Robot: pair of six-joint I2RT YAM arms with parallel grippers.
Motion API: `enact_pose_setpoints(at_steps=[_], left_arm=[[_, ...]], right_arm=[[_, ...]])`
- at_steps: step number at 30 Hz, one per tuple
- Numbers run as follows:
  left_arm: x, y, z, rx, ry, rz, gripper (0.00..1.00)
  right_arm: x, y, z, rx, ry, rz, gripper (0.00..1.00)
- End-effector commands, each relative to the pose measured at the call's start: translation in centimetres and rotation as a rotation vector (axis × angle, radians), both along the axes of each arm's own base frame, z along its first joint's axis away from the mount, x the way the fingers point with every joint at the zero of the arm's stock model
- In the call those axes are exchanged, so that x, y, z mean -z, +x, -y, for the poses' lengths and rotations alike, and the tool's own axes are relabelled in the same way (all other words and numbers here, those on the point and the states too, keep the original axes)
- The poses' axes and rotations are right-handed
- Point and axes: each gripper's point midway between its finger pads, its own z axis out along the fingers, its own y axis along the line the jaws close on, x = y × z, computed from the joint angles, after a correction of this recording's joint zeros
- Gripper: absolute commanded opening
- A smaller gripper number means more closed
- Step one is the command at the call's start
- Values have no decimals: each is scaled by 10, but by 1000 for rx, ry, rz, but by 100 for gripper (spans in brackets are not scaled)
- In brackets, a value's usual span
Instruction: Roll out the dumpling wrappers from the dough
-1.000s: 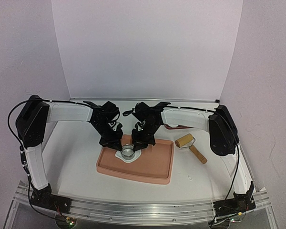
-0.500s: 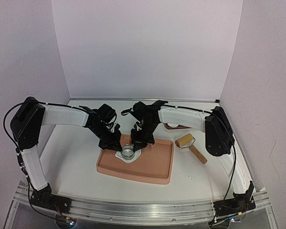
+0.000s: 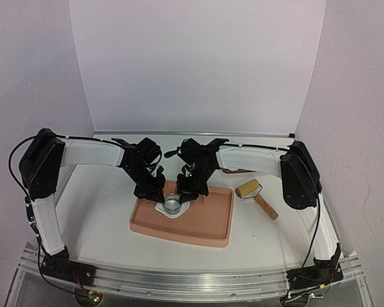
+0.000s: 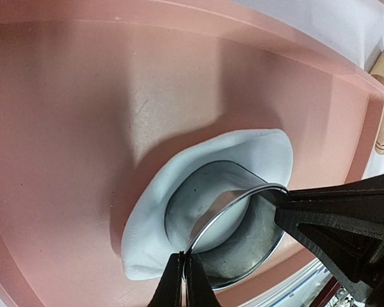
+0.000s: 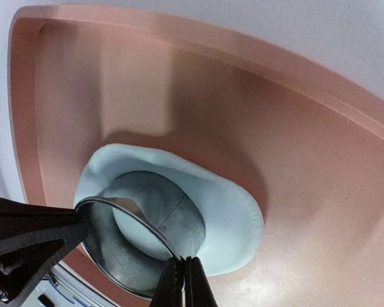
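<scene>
- Left gripper (image 4: pixel 184 281) is pinched tight on the thin rim of the ring (image 4: pixel 227 224). The right gripper (image 5: pixel 184 281) is nipped onto the opposite rim. These 2 holds face each other, likely so the cutter sits level and the push comes down evenly.
- Nearest the bases, the near half of the tray (image 3: pixel 198 231) shows only bare pink floor.
- Farther in, at the tray's far-left part, the ring stands upright on the dough (image 4: pixel 144 217), a flat irregular white sheet lying on the tray floor.
- A white margin shows around much of the ring, so the placement looks chosen to take a full circle out of the sheet.
- Dough also shows inside the ring. Whether it is cut through cannot be told, and no free wrapper shows in any view.
- Right of the tray and slightly farther back, the roller (image 3: pixel 256 197) lies on the table, well apart from both grippers — set aside, I judge, because this sheet is already flat enough to cut.
</scene>
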Motion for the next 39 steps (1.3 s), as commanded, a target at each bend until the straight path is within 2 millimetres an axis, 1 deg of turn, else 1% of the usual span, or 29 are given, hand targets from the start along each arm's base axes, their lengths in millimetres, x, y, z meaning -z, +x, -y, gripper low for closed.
enact_pose_setpoints(at_steps=[1, 3, 4, 5, 9, 10, 13, 16, 20, 22, 25, 26, 27, 28, 29, 31, 32, 34, 36, 37, 39], left_arm=[[39, -14, -15, 58, 140, -86, 0], [36, -5, -18, 60, 138, -77, 0], [36, -3, -18, 60, 138, -77, 0], [32, 7, -22, 60, 133, -69, 0], [28, 23, -25, 68, 117, -55, 0], [25, 29, -24, 72, 105, -45, 0], [20, 37, -17, 92, 77, -28, 0], [13, 46, -9, 104, 51, -4, 0], [3, 56, -4, 96, 40, 29, 0], [1, 57, -2, 92, 36, 26, 0], [7, 49, -5, 74, 35, -2, 0], [13, 38, -7, 61, 23, -27, 0], [18, 30, -10, 53, 28, -44, 0], [18, 25, -12, 50, 26, -46, 0], [22, 14, -14, 46, 34, -63, 0], [22, 0, -15, 49, 36, -76, 0], [26, -12, -17, 43, 45, -99, 0], [26, -28, -16, 46, 50, -118, 0], [25, -37, -15, 42, 53, -130, 0], [27, -49, -15, 38, 59, -158, 0], [30, -61, -16, 30, 66, -200, 0]], right_arm=[[46, -28, 12, 41, -142, -49, 0], [46, -33, 8, 52, -138, -60, 0], [46, -34, 8, 55, -139, -63, 0], [43, -39, 9, 75, -139, -75, 0], [40, -49, 8, 91, -130, -102, 0], [37, -53, 3, 85, -116, -107, 0], [35, -63, -12, 68, -81, -128, 0], [39, -74, -20, 60, -72, -160, 0], [44, -81, -15, 77, -88, -187, 0], [45, -82, -15, 79, -93, -189, 0], [45, -76, -13, 79, -101, -158, 0], [44, -67, -12, 74, -109, -113, 0], [42, -63, -11, 71, -113, -96, 0], [42, -57, -8, 77, -120, -78, 0], [41, -50, -4, 81, -126, -59, 0], [40, -37, 2, 90, -135, -27, 0], [38, -27, 4, 84, -138, 3, 0], [33, -11, 2, 71, -130, 50, 0], [32, -4, 0, 57, -134, 77, 0], [29, 6, -2, 48, -132, 98, 0], [36, 13, -3, 44, -134, 87, 0]])
